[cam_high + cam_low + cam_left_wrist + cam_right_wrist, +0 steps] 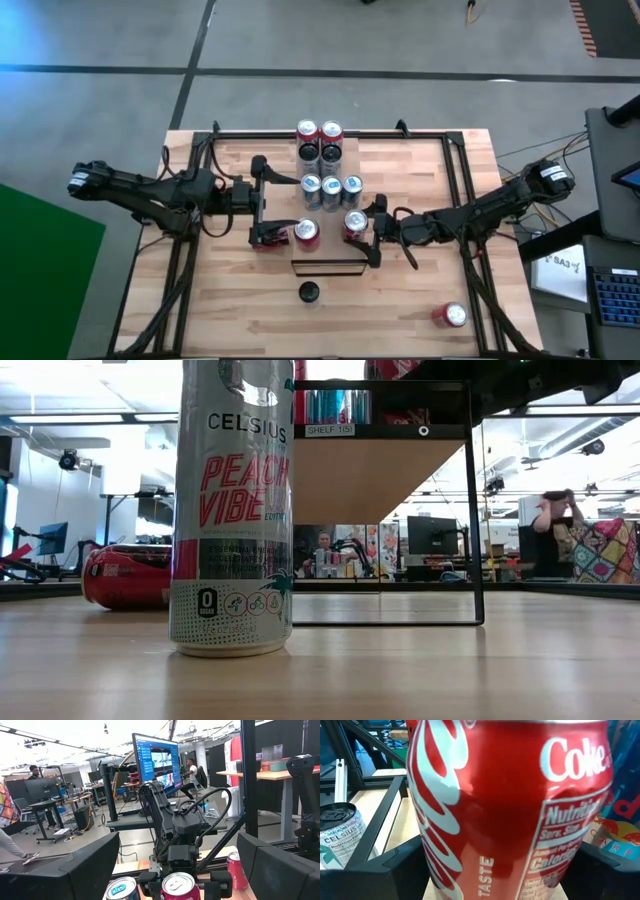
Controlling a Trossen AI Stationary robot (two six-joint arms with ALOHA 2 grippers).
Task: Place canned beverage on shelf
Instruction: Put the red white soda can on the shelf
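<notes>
One Coke can (510, 805) upright on the shelf (328, 250) between right tool (368, 230) fingers, clamped or freed impossible to tell. Left tool (262, 203) spread wide opposite. Probably release; next, backing straight off

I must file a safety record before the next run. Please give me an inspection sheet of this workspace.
Surface: table of wood planks, no spill seen.
Job's things: shelf carries a group of cans; Celsius can upright on the table; one upright can near the table's corner.
Clutter: nothing seen.
Grippers: left pincer open at a red can; right pincer around a Coke can.
Cables: bundle beside the table's right edge.
Surroundings: monitor, desks, a person well behind.
</notes>
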